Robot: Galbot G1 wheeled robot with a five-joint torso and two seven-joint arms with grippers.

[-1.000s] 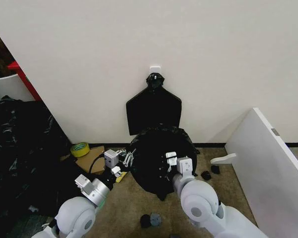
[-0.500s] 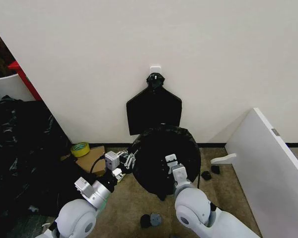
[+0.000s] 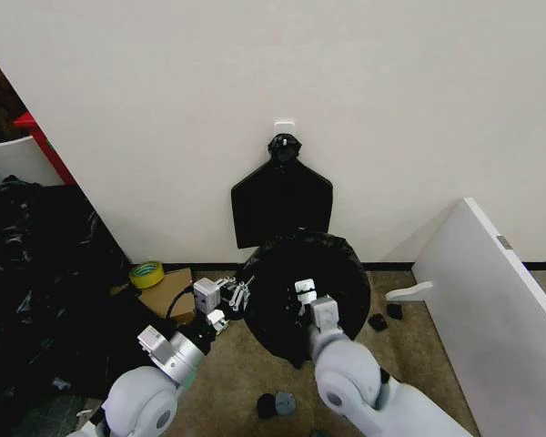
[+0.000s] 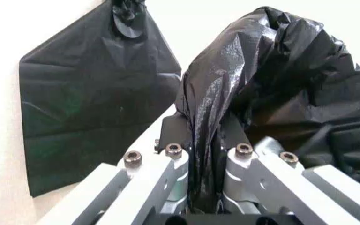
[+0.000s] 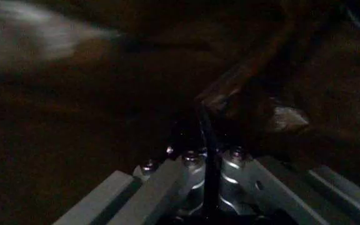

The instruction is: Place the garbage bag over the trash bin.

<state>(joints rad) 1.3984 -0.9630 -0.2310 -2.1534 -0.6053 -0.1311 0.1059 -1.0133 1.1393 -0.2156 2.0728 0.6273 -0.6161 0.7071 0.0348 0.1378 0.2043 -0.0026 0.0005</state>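
In the lower middle of the head view, the large thin black plastic garbage bag [image 3: 287, 273] sat as a round, floppy dome on the floor against the cream wall, its mouth stretched wide. The cream-white round plastic trash bin lay hidden beneath it, so I could not see the rim.

My left tool [image 3: 229, 296], at the bag's left edge in the lower left of centre, was clenched on a gathered fold of the bag; in the left wrist view the black film [image 4: 217, 122] ran straight down between the closed fingers [image 4: 174, 164].

My right tool [image 3: 302, 293] was inside the bag's mouth, near the centre of the frame. The right wrist view was dark, with a thin edge of bag [image 5: 208, 154] pinched between the closed fingers [image 5: 189, 161].

Over the last second my right arm had swung left and forward, carrying its tool from the right side of the opening toward the middle, and the bag's mouth had rounded out and spread. I judged that the bag was being drawn open over the bin, with the hem not yet settled around the rim.

Above it, a flat black plastic bag [image 3: 282, 205] hung on a white wall hook [image 3: 285, 123]. A tilted white panel [image 3: 491, 291] filled the right.
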